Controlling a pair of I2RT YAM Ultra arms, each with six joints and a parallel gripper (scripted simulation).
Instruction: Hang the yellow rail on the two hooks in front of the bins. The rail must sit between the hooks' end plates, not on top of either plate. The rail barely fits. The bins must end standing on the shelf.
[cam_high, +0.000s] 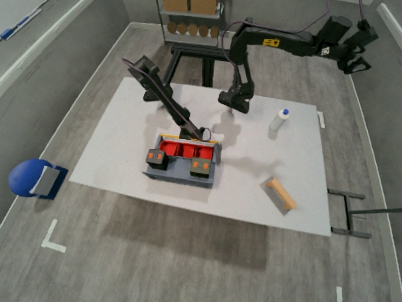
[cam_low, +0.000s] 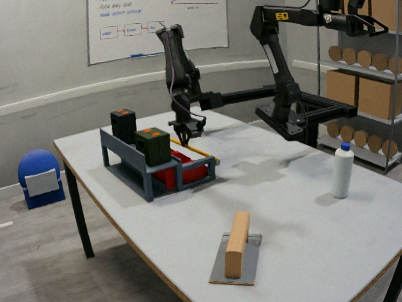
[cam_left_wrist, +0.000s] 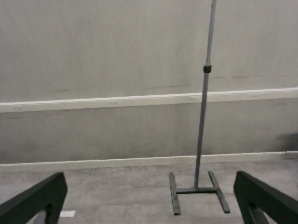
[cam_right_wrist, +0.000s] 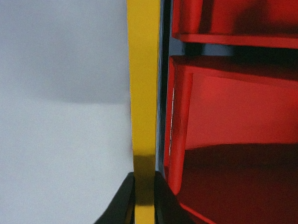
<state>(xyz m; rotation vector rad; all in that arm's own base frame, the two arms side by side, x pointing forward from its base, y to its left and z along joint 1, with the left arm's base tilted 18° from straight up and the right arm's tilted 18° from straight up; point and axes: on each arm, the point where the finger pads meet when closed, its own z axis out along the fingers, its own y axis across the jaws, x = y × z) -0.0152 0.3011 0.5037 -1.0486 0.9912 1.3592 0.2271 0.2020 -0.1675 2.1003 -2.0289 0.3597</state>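
The yellow rail (cam_high: 170, 136) (cam_low: 202, 154) (cam_right_wrist: 143, 75) runs along the open side of the blue-grey shelf (cam_high: 181, 177) (cam_low: 122, 148), in front of the red bins (cam_high: 188, 151) (cam_low: 195, 172) (cam_right_wrist: 235, 110). Three bins stand side by side in the shelf. My right gripper (cam_low: 185, 143) (cam_right_wrist: 144, 180) points down and is shut on the rail, near its middle. In the exterior view one rail end lies by the shelf's corner. The hooks and end plates are too small to make out, so I cannot tell whether the rail sits between them. My left gripper (cam_high: 361, 65) (cam_left_wrist: 150, 179) is open and empty, far from the shelf.
A dark box (cam_high: 157, 160) (cam_low: 123, 127) and an olive-green box (cam_high: 200, 169) (cam_low: 153, 148) stand on top of the shelf. A white bottle with a blue cap (cam_high: 278, 121) (cam_low: 342, 172) and a trowel with a wooden handle (cam_high: 281, 193) (cam_low: 237, 245) are elsewhere on the table.
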